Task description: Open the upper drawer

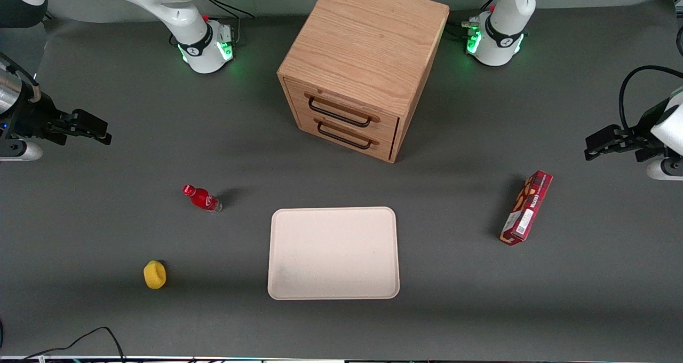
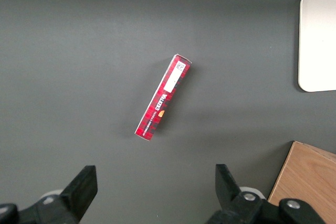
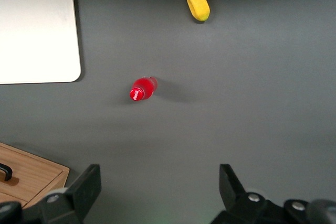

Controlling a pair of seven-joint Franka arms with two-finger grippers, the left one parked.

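I was looking at a grey table (image 1: 80,309) with one landmark, an oak cabinet (image 1: 368,48) standing between the two arm bases.

Nearest the front camera lay a pale tray (image 1: 333,253), in front of the cabinet. A yellow fruit (image 1: 155,275) sat well off from the cabinet toward my working arm's end. A red bottle (image 1: 201,198) stood nearer the cabinet than the fruit did. A red box (image 1: 526,207) lay toward the parked arm's end; its print was too small to read for certain, and the bottle's label was not legible.

My gripper (image 1: 98,129) hung above the table, well apart from the cabinet, toward the working arm's end. Its fingers (image 3: 86,187) were spread wide and held nothing.

The upper drawer (image 1: 341,107) sat in the cabinet's front, directly above the lower drawer (image 1: 347,132). It looked fully closed, flush with the front. Its thin black handle (image 1: 339,112) ran across the drawer face and stood off the wood.

I judged the handle stiff and narrow, the only place to take hold; the smooth metal might slip under a loose grip. The drawer should slide straight out. The cabinet looked solid, but I could not tell its weight, so a hard pull might drag it.
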